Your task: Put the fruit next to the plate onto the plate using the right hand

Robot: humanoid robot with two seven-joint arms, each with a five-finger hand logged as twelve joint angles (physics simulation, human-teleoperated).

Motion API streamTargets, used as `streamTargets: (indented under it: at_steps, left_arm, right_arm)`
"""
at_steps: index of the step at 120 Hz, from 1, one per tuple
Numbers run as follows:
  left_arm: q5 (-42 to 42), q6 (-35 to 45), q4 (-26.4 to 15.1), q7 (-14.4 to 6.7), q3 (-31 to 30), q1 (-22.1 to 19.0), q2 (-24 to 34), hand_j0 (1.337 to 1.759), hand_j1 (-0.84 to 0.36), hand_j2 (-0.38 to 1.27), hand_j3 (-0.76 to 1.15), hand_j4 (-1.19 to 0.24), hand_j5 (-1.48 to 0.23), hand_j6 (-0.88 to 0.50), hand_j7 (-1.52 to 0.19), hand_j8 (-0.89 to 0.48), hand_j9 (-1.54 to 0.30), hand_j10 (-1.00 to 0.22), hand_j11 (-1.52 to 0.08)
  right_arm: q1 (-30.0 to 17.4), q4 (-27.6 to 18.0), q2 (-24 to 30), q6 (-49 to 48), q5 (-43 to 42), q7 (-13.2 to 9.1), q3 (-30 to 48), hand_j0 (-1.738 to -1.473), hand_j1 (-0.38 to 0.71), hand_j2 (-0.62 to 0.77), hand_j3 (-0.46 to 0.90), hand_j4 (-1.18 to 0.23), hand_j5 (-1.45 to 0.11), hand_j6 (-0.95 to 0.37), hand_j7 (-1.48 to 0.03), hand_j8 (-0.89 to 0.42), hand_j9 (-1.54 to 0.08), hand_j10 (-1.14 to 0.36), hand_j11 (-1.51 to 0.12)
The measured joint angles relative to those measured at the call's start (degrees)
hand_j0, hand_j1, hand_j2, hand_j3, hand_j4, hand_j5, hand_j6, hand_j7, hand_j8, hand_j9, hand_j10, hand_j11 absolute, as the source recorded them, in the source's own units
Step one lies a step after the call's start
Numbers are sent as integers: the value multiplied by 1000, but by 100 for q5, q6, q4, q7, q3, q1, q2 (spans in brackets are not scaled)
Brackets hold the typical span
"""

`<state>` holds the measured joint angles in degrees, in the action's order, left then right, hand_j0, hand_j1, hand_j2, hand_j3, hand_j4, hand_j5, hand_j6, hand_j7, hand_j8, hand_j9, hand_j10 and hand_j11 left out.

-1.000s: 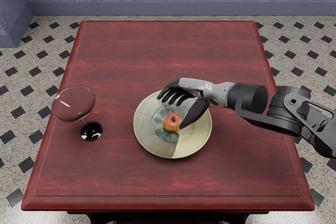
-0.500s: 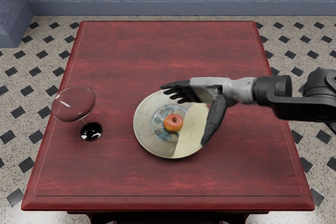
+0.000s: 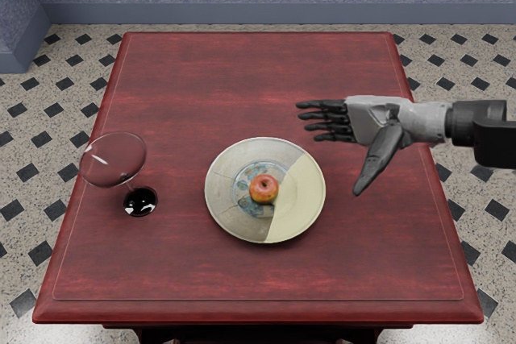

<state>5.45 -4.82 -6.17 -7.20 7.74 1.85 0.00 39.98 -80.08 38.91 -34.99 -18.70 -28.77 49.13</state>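
Fingers (image 3: 320, 116) spread leftward, the right hand (image 3: 364, 120) hovers beside the plate (image 3: 308, 209)

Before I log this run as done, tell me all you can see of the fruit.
The fruit is small, round, orange-red with a paler patch and a dimple on top, perhaps an apple. It sits whole at the centre of the plate, on its bluish middle, touching only the plate. The right robot hand is open and apart from it, beyond the rim.
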Motion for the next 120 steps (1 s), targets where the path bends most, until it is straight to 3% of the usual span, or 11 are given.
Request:
streamTargets:
  at_steps: [42,71,120]
  left_arm:
    - [0,-1,1,0,0,0,0,1658,349,0,0,0,0,-1,0,-1,0,0,0]
    - [0,1,1,0,0,0,0,1658,349,0,0,0,0,-1,0,-1,0,0,0]
    - [0,0,1,0,1,0,0,1658,349,0,0,0,0,-1,0,0,0,0,0]
  right_arm:
    - [-20,800,369,-2,535,-12,-33,-1658,-349,1,0,-1,-1,-1,-1,-1,-1,-1,-1]
    - [-70,1053,711,-3,920,-12,-67,-1658,-349,1,0,0,0,0,0,0,0,0,0]
    - [-146,1403,775,-3,1080,-14,-86,-1658,-349,1,0,0,0,0,0,0,0,0,0]
